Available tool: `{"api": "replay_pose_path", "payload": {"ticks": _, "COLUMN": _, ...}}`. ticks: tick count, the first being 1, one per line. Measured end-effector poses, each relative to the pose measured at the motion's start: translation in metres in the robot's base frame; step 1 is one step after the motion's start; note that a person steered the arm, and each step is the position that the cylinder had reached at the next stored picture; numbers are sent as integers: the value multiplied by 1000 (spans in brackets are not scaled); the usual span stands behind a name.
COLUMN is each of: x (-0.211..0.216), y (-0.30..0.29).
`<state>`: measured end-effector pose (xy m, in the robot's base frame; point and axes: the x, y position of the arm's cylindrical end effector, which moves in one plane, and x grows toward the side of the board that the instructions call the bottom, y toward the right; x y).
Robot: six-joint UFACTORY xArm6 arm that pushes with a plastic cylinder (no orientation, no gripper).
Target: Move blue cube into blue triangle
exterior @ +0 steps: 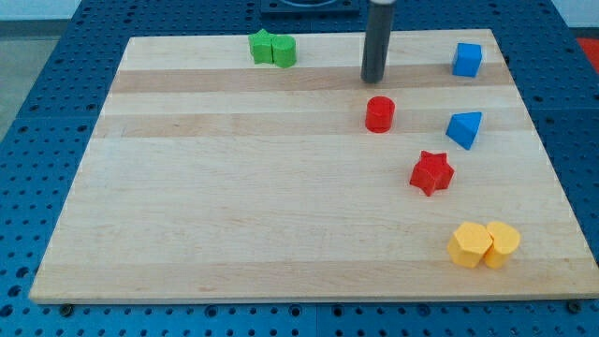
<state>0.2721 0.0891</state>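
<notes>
Wooden counter (234,206), pale planks, sits on a blue perforated base (37,140). No claw on this rig, so nothing stands apart, together or clamped; the arm ends in a dark rod, and my tip (374,80) rests near the view's top, right of centre. Blocks, larger clusters first: two yellow blocks (483,244) touching at the view's lower right, shapes hard to call from here, possibly a hexagon and a heart. Two green blocks (272,49) touching near the view's top left of the tip, one looks star-like. Red star (431,172) lies right of centre. Red cylinder (379,114) sits just below the tip, apart from it. Blue triangle (465,128) lies to the right of the cylinder. Blue cube (467,59) sits near the top right corner, well to the right of the tip and slightly above it in the view. Key relation: the triangle lies almost straight below the cube, so the push should run toward the view's bottom. Judgement: the tip must first travel right and get above the cube.
</notes>
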Motion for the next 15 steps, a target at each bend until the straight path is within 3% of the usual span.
{"api": "replay_pose_path", "payload": {"ticks": 1, "x": -49, "y": 29}}
{"api": "replay_pose_path", "payload": {"ticks": 3, "x": -49, "y": 144}}
{"api": "replay_pose_path", "payload": {"ticks": 7, "x": 52, "y": 151}}
{"api": "replay_pose_path", "payload": {"ticks": 10, "x": 42, "y": 174}}
{"api": "replay_pose_path", "payload": {"ticks": 13, "x": 74, "y": 144}}
{"api": "replay_pose_path", "payload": {"ticks": 15, "x": 56, "y": 132}}
